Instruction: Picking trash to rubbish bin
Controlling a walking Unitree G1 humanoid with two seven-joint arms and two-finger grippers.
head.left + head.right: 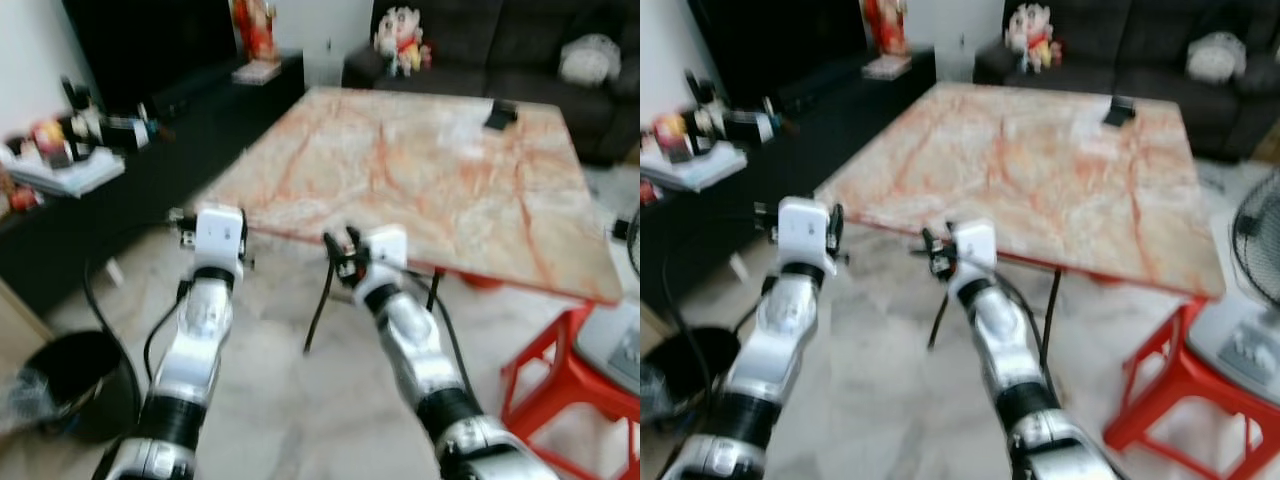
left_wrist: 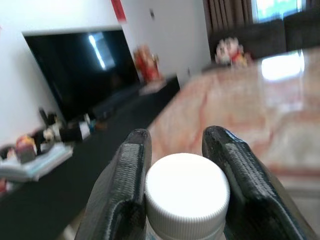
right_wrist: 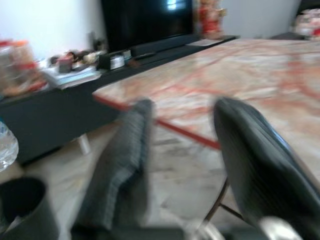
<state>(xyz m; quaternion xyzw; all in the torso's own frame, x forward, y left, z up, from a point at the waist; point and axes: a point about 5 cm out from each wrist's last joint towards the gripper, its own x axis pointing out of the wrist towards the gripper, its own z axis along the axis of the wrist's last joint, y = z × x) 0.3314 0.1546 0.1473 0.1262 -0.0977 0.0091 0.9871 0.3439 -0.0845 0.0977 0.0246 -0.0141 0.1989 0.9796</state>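
My left gripper (image 2: 177, 135) is shut on a clear plastic bottle with a white screw cap (image 2: 186, 182), the cap sitting between the two black fingers. In the eye views that gripper (image 1: 188, 228) is held out in front of the table's near corner. The bottle's side also shows at the edge of the right wrist view (image 3: 5, 146). My right gripper (image 3: 185, 105) is open with nothing between its fingers; it hangs beside the left one (image 1: 343, 250) at the table's near edge. A black rubbish bin (image 1: 75, 385) stands on the floor at my lower left, with a wrapper lying against it.
A marbled orange table (image 1: 420, 170) stands ahead with a small dark object (image 1: 500, 115) at its far side. A red stool (image 1: 565, 375) and a fan (image 1: 1255, 250) are on the right. A black TV console with clutter (image 1: 70, 160) runs along the left; a dark sofa (image 1: 500, 45) stands behind.
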